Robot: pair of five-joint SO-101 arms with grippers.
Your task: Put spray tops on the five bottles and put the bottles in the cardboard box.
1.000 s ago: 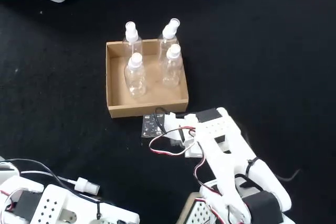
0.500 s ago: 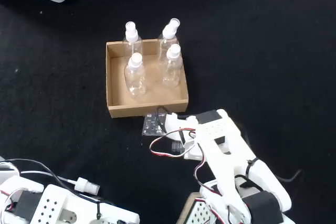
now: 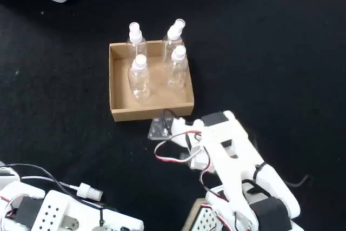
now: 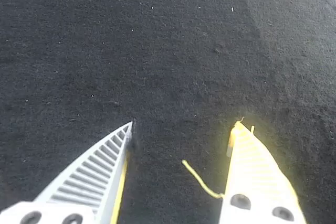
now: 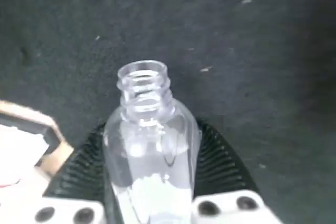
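step: four of five bottles done. Fifth is in hand and uncapped, so I judge this to be the capping stage for the last one.
next: needs the loose top picked up and brought to the open neck, aligned straight and seated, with the bottle held steady. Then lift it over the near wall into the free front part of the box.
left gripper (image 4: 184, 125): released, nothing between the jaws. One white ribbed finger, one yellow, both tapering to points, low over bare cloth.
spray top (image 3: 89, 191): white plastic, small stepped cylinder, lying on its side just beside the left arm, well apart from the fifth bottle.
cardboard box (image 3: 151, 113): brown corrugated card, shallow, square, open top.
capped bottles (image 3: 139, 77): four, clear plastic, rounded shoulders, white tops, upright. Two are mid-box, two at the far wall.
fifth bottle (image 5: 143, 85): clear, thin-walled, threaded open neck. It sits just in front of the box's near wall.
right gripper (image 5: 152, 140): clenched on the fifth bottle's body, black ribbed pads on both sides.
counter (image 3: 270, 52): black fuzzy cloth, matte, speckled with lint.
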